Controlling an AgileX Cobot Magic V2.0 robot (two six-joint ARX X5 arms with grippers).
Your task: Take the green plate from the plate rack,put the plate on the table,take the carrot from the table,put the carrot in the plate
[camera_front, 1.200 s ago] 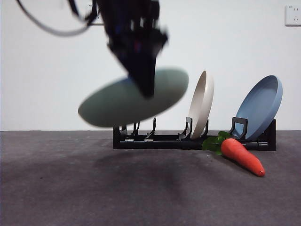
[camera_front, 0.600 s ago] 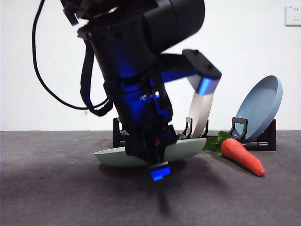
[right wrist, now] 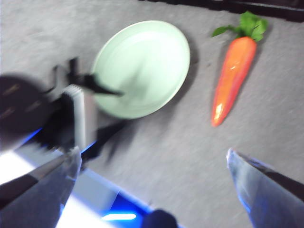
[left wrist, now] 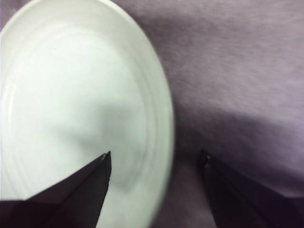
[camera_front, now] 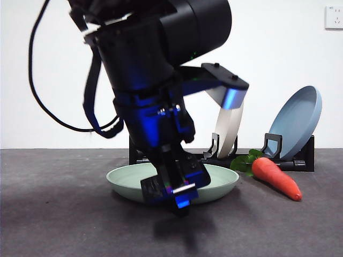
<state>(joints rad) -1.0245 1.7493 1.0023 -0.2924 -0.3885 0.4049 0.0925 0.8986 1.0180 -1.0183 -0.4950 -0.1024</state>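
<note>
- Plate (camera_front: 220, 182) flat on counter (camera_front: 64, 214), near side of rack (camera_front: 300, 160); half a second ago it hung tilted.
- My left claw (left wrist: 154, 161) spread wide, straddling its rim, released.
- Right claw (right wrist: 152, 164) open, waiting.
- Next: carrot (camera_front: 276, 178), right of plate, needs grasping.

three plates (camera_front: 225, 184), one carrot (camera_front: 276, 178), one rack (camera_front: 300, 160)

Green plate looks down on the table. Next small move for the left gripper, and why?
Probably lift the left gripper straight up and clear. The green plate lies flat on the table, and the jaws are open astride its rim, so nothing is held. The carrot lies beside the plate, and the open right gripper hangs above it.
</note>
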